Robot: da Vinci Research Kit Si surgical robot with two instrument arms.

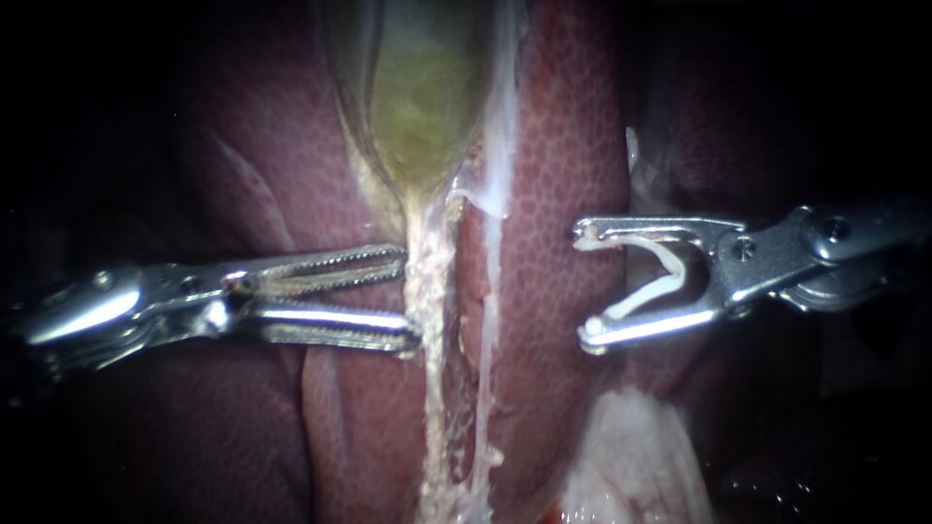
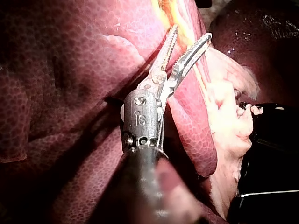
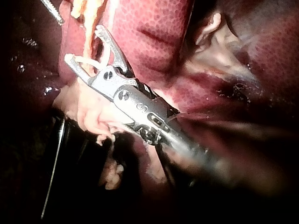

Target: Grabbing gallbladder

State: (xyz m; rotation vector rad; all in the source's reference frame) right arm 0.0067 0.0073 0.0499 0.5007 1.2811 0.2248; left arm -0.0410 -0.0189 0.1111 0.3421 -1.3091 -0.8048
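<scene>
The greenish gallbladder lies between lobes of the red liver and narrows downward into a pale strand. My left instrument comes in from the left with its serrated jaws open, their tips against the left edge of that strand just below the gallbladder's narrow end. The left wrist view shows those jaws apart, with yellowish tissue between the tips. My right instrument hovers over the liver to the right of the strand, its wide jaws holding a white clip. The same instrument and clip appear in the right wrist view.
A pale fatty mass sits low on the right, below my right instrument. Thin whitish membrane runs along the gallbladder's right side. One jaw of my left instrument shows ahead of the right instrument in the right wrist view.
</scene>
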